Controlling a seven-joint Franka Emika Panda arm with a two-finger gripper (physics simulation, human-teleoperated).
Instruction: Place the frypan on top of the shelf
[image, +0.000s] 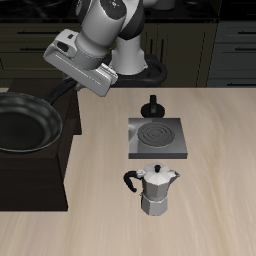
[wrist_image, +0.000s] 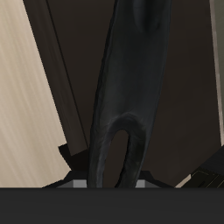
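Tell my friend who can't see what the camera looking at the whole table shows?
A black frypan sits on top of a dark shelf at the table's edge, with the robot's gripper at its handle. On the wooden table are a grey stove plate and a silver moka pot.

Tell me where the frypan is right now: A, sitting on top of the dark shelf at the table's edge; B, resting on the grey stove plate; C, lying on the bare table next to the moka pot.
A: the frypan sits on the flat top of the dark shelf, its handle running back toward the gripper, while the stove plate holds no pan.
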